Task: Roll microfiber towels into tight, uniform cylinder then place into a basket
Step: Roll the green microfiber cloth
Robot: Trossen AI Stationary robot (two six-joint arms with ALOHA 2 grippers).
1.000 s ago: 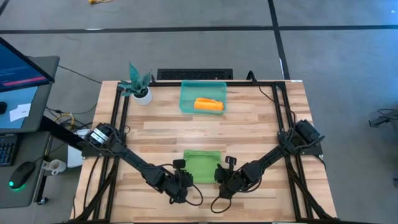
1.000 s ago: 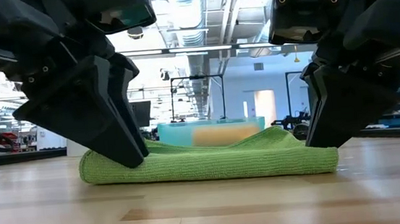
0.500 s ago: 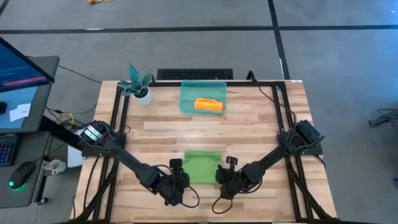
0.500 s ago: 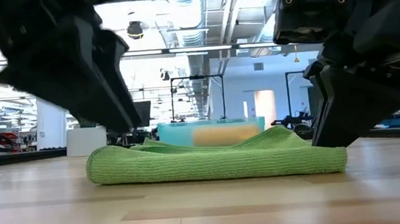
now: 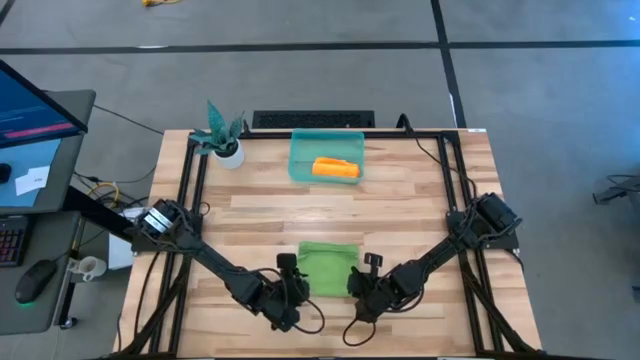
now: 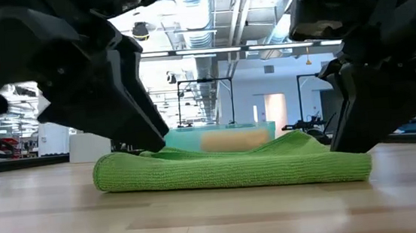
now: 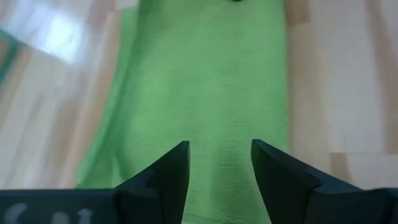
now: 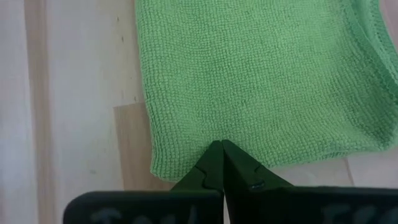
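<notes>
A lime green towel (image 5: 326,264) lies folded flat on the wooden table near its front edge. My left gripper (image 7: 219,163) is open, its two fingers standing over the towel's left end (image 6: 111,174). My right gripper (image 8: 219,149) is shut at the towel's near right corner (image 5: 350,288). At the far side stands the teal basket (image 5: 296,152). An orange towel (image 5: 335,168) lies rolled up inside it and shows behind the green towel in the low view (image 6: 229,140). My left gripper comes slanting down from the table's left over the green towel (image 7: 205,81); I cannot tell whether its fingertips (image 7: 181,155) touch the cloth. My right gripper sets its shut fingertips (image 8: 214,163) on the towel's near edge (image 8: 186,167), slanting down from the right. The cloth around them lies flat on the table.
A small white pot with a teal plant (image 5: 226,145) stands at the far left corner. A black bar (image 5: 312,120) lies along the far edge. Black frame rails (image 5: 190,200) run down both sides. Bare wood lies between the towel and the basket.
My left gripper has risen off the towel's left end, rolled its wrist and come back down a little farther toward the right. The green towel has slid slightly toward the table's right edge, and its left end has rounded up.
</notes>
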